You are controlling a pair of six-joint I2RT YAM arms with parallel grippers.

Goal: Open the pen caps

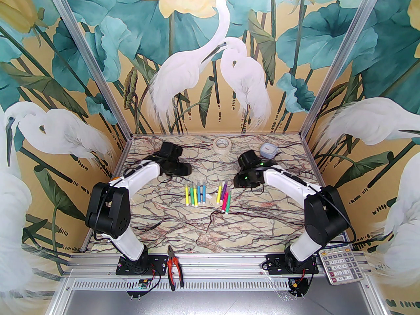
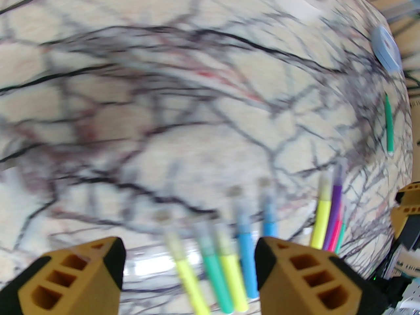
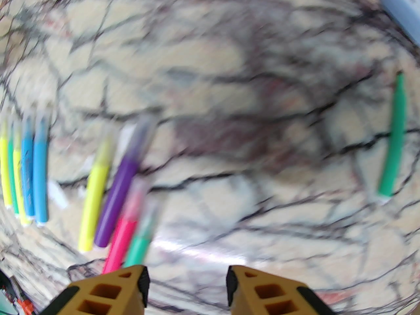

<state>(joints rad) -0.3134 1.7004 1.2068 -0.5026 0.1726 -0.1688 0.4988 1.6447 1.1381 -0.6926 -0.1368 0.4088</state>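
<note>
Several short markers lie in two bunches mid-table, a left bunch (image 1: 195,194) and a right bunch (image 1: 224,197). Pale translucent pen caps (image 2: 237,197) sit on their far ends, blurred in both wrist views. My left gripper (image 2: 188,254) is open above the yellow, green and blue markers (image 2: 226,267) and holds nothing. My right gripper (image 3: 186,284) is open and empty just right of the yellow, purple, pink and green markers (image 3: 121,189). One green marker (image 3: 393,136) lies alone further right. In the top view the left gripper (image 1: 178,171) and right gripper (image 1: 244,180) flank the bunches from behind.
A roll of tape (image 1: 222,143) and a pale blue case (image 1: 269,150) stand near the back wall. Red-handled pliers (image 1: 173,267) and a calculator (image 1: 341,264) rest on the front rail. Patterned walls close three sides of the marble table (image 1: 210,231).
</note>
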